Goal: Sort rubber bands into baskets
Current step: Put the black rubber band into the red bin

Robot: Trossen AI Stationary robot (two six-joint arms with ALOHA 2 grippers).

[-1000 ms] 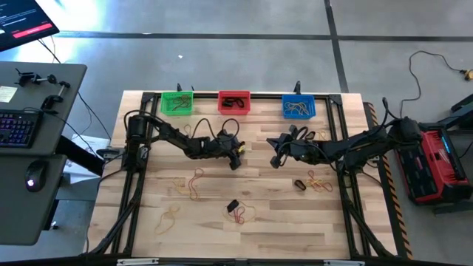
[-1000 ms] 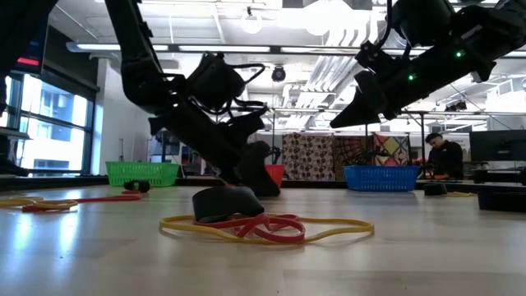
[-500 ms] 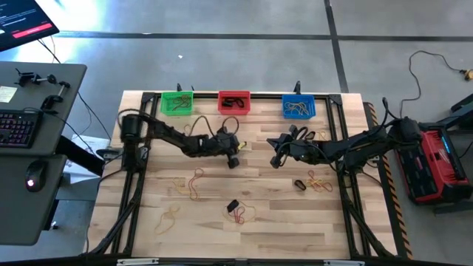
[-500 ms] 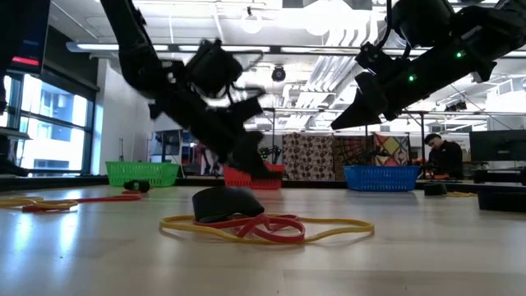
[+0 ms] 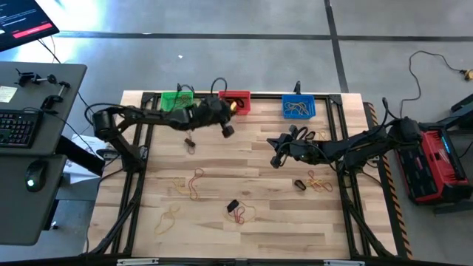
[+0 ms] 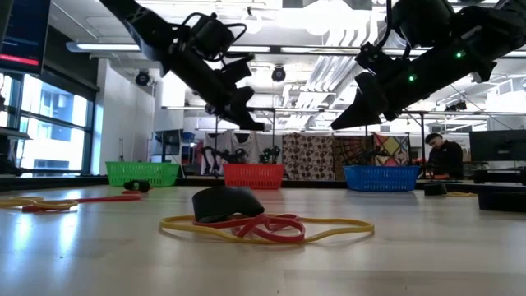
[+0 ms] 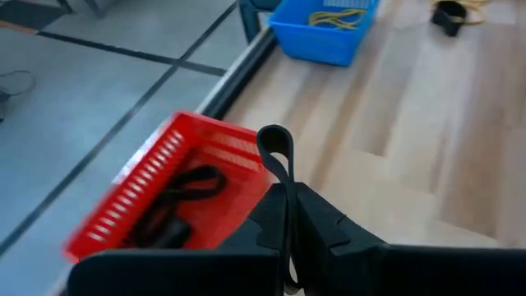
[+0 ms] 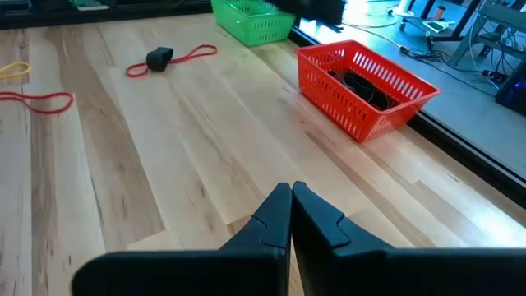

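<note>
Your left gripper (image 7: 288,215) hangs raised above the surface (image 5: 281,214), its arm stretched toward the far edge, fingers (image 7: 316,220) pinched closed on a black rubber band (image 7: 277,150) whose loop sticks out past the tips. The red basket (image 7: 168,197) sits just beyond and beside those fingers, with black bands already inside; the blue basket (image 7: 325,33) lies farther off, the green basket (image 5: 177,103) on the red one's other side. Your right gripper (image 8: 290,215) hovers mid-surface, arm low and level, fingers pressed together on nothing. More loose bands (image 5: 240,213) lie scattered nearer the front edge.
</note>
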